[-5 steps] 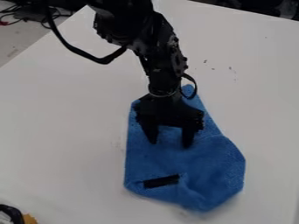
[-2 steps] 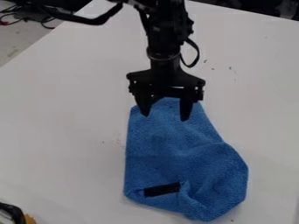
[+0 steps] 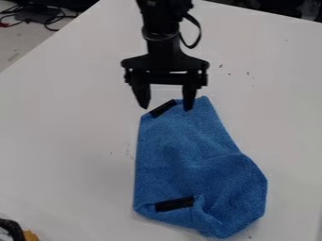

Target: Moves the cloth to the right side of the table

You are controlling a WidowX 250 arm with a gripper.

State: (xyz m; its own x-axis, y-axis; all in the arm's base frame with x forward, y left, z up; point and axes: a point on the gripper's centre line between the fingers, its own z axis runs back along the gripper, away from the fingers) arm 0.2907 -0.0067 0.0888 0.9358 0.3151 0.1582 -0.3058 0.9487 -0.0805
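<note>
Camera view, from my remote seat. Item, arm (image 3: 165, 21): black, entering at the top edge, its upper length and base cut off there; a thin cable loop (image 3: 197, 33) bows out from it on the view's right. Item, black-and-yellow object (image 3: 29, 236): lower left corner, cropped by the frame, kind not clear to me. Item, cables (image 3: 60, 18): a dark tangle beyond the table (image 3: 69, 122), upper left, partly cut off by the top edge. Item, dark shapes (image 3: 277, 6): past the far edge, upper right, too dim for me to name. Item, specks (image 3: 248, 73): small and dark, on the tabletop, nature unclear.

Item, cloth (image 3: 189, 150): blue, lying on the white table from about the middle down to the lower part of the view, mostly right of centre. Long axis runs from top to bottom of the view, leaning rightward as it descends. Narrower end points up toward the arm; broader, rumpled end points down, its folded-under parts hidden from me. Two black strips: upper strip (image 3: 164, 108) slanting across the top left corner, lower strip (image 3: 174, 204) near the bottom left.

Item, gripper (image 3: 166, 108): over the cloth's upper end, released, its two fingers wide apart and pointing down. The view-right fingertip overlaps the cloth's top margin; whether it touches, I cannot tell. The view-left one appears over white tabletop, just beside the cloth's corner.
</note>
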